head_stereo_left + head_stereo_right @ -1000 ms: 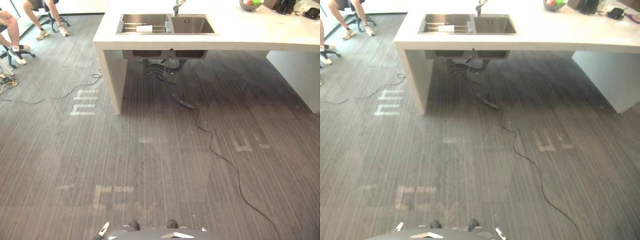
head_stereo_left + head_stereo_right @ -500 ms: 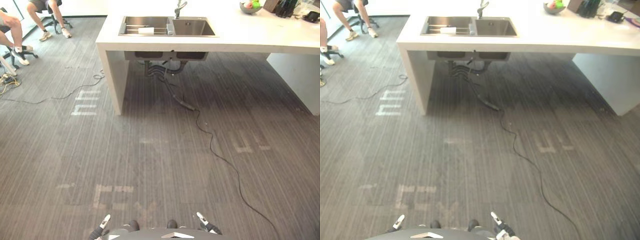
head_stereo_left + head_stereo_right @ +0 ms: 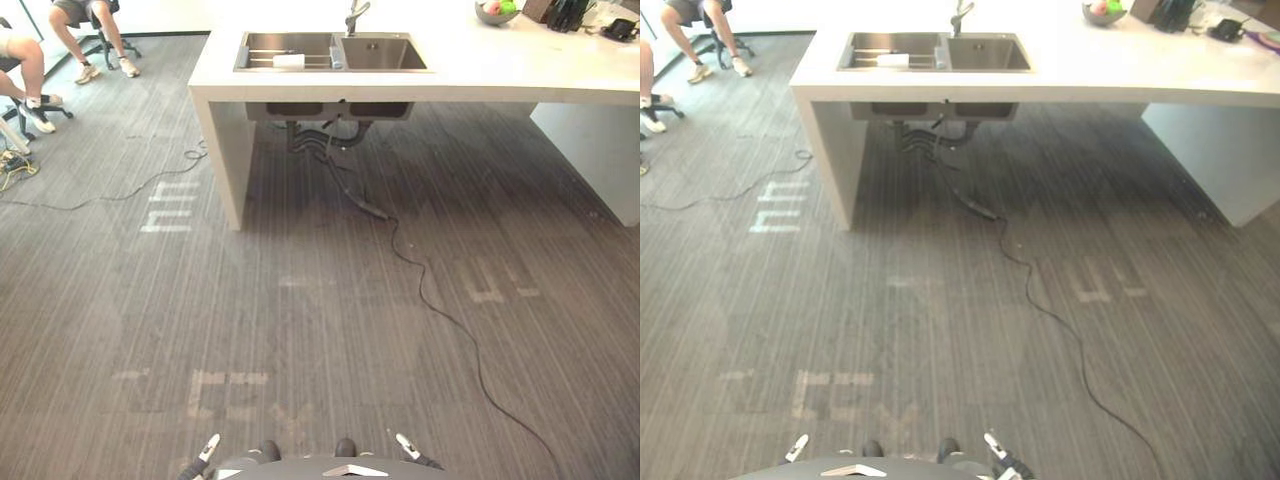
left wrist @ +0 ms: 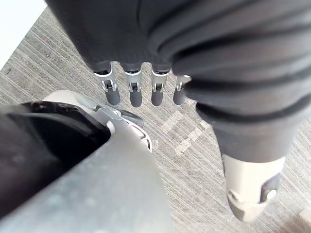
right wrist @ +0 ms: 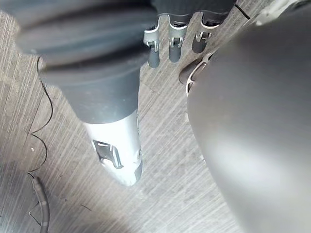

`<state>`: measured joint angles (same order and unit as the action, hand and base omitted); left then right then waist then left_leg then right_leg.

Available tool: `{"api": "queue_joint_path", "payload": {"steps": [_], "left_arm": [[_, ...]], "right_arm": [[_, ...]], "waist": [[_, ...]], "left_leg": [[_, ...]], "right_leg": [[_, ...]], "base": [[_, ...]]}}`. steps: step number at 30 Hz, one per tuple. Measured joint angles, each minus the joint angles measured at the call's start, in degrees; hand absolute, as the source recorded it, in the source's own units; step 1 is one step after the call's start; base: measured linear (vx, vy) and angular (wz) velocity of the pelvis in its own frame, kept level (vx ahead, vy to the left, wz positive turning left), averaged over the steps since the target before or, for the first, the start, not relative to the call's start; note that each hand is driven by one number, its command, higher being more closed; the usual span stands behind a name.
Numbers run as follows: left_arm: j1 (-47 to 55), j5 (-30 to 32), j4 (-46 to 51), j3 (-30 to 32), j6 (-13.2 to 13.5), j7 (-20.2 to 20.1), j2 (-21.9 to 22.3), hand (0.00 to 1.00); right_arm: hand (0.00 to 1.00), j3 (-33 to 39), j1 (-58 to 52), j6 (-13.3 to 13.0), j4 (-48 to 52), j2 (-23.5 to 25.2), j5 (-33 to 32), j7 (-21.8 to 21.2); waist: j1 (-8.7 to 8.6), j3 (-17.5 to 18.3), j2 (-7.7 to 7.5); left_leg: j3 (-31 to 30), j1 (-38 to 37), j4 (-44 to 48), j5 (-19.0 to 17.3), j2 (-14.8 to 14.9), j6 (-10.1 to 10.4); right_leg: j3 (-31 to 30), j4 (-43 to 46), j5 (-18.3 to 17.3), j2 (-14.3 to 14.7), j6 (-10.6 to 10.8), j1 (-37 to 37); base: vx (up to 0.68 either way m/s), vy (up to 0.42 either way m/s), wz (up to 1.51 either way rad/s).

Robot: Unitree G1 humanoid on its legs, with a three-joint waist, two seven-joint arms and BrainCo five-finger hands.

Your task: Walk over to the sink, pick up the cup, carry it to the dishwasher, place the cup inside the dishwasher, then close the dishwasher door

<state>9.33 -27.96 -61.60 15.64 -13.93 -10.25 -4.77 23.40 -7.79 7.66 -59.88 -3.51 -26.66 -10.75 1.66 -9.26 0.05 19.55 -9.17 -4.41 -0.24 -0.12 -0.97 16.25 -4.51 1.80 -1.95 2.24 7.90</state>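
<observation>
Left eye view shows the cup [image 3: 288, 61]; wrist view, slack left hand [image 4: 135, 91].

**Item count.** One white rectangular desk [image 3: 500, 65] carries one stainless-steel sink [image 3: 385, 55] of two basins, with one metal tap [image 3: 354, 15]. One white cylindrical cup [image 3: 288, 61] lies in the basin on the robot's left. One grey bowl [image 3: 492, 17] holds fruit. Two seated persons appear as legs: first person [image 3: 115, 42], second person [image 3: 31, 80]. Two robot hands are seen: left hand [image 4: 131, 92] and right hand [image 5: 172, 46].
</observation>
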Motion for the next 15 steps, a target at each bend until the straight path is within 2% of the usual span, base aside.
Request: {"api": "queue_joint_path", "payload": {"steps": [2,4,6,7,8,9,10,11,12,14,15], "left_arm": [[-0.2,0.1,-0.1,0.0,-0.1,0.0,0.0,0.0],[-0.4,1.2,-0.1,0.0,-0.2,0.0,0.0,0.0],[-0.9,2.4,-0.3,-0.7,-1.3,0.0,-0.7,0.0],[-1.4,2.6,-0.3,-1.0,-1.4,-0.3,-1.1,0.0],[-2.1,3.4,-0.3,-1.2,-1.3,-0.2,-1.4,0.0],[-2.3,3.4,-0.4,-1.2,-1.3,-0.1,-1.6,0.0],[-2.4,2.7,-0.3,-1.5,-1.2,0.9,-1.7,0.0],[-2.5,1.2,-0.3,-2.6,-0.7,1.6,-2.1,0.0],[-2.4,1.0,-0.4,-2.9,-0.4,1.7,-2.2,0.0],[-1.7,0.7,-0.9,-4.2,4.7,1.2,-2.2,0.0],[-1.6,0.7,-0.8,-5.0,6.0,1.2,-2.2,0.0]], "right_arm": [[0.0,0.0,0.0,-0.1,-0.1,0.0,0.0,-0.5],[0.0,0.0,0.2,-0.2,-0.1,-0.1,-0.3,-0.5],[0.0,-0.3,0.2,-1.0,0.0,0.1,-2.1,-0.4],[0.0,-0.8,0.5,-1.9,0.5,0.2,-2.8,0.0],[0.0,-0.8,1.4,-2.5,0.6,0.0,-3.6,0.3],[0.0,-0.8,1.9,-2.5,0.7,-0.2,-4.4,0.4],[0.0,-0.9,2.4,-2.6,0.9,-0.4,-6.2,1.1],[0.0,-0.9,2.5,-2.6,0.8,-0.4,-8.7,1.4],[0.0,-0.9,2.5,-2.5,0.7,-0.3,-9.6,1.4],[0.0,-0.7,1.6,-2.4,1.1,0.8,-11.4,1.5],[0.0,-0.6,1.2,-2.4,1.5,0.8,-11.4,1.5]], "waist": [[-0.05,0.1,0.2],[-0.06,0.1,0.19],[-0.24,-0.2,-0.2],[0.0,-0.4,-0.67],[-0.07,-0.5,-0.98],[-0.21,-0.7,-0.84],[-0.4,-1.8,-0.96],[-0.62,-2.5,-0.73],[-0.83,-2.6,-0.8],[-1.59,-3.0,-0.84],[-1.69,-3.2,-1.0]], "left_leg": [[-1.0,0.0,0.0,0.0,-0.2,-0.1],[-1.6,-0.4,0.0,-0.3,-0.5,-0.4],[-2.4,-1.2,0.0,-1.0,-1.2,-1.1],[-2.3,-2.1,0.0,-1.4,-2.1,-1.7],[-2.3,-2.3,0.3,-2.4,-2.8,-1.7],[-2.3,-2.6,0.4,-2.9,-3.0,-1.9],[-2.3,-4.2,1.4,-3.6,-3.2,-3.4],[-2.3,-5.6,2.0,-4.4,-3.0,-3.8],[-2.3,-6.2,2.4,-4.8,-2.8,-3.8],[-2.2,-7.6,4.4,-7.4,-1.7,-3.3],[-2.2,-7.8,5.0,-8.1,-1.3,-3.0]], "right_leg": [[0.5,1.8,-0.9,-0.5,0.7,-0.2],[1.7,7.7,-4.0,-1.9,1.2,-2.2],[2.0,18.7,-8.1,-4.5,1.8,-5.5],[1.7,26.9,-10.2,-6.8,1.8,-8.5],[1.7,36.4,-10.3,-9.1,0.6,-12.9],[1.6,40.9,-9.6,-10.3,-0.4,-14.9],[1.1,48.1,-9.2,-11.9,-1.0,-18.0],[0.5,52.0,-11.2,-12.3,-0.1,-19.8],[0.4,52.5,-12.0,-12.3,0.2,-20.3],[1.6,48.6,-13.0,-11.7,0.3,-22.1],[2.4,46.2,-12.7,-11.5,0.3,-22.2]], "base": [[0.07,0.035,0.23],[0.06,0.052,0.25],[0.04,0.095,0.23],[0.01,0.112,0.04],[0.01,0.088,-0.02],[0.06,0.065,-0.07],[0.11,0.043,-0.05],[0.13,0.033,-0.04],[0.14,0.018,-0.01],[0.15,-0.015,0.01],[0.2,-0.052,0.06]]}}
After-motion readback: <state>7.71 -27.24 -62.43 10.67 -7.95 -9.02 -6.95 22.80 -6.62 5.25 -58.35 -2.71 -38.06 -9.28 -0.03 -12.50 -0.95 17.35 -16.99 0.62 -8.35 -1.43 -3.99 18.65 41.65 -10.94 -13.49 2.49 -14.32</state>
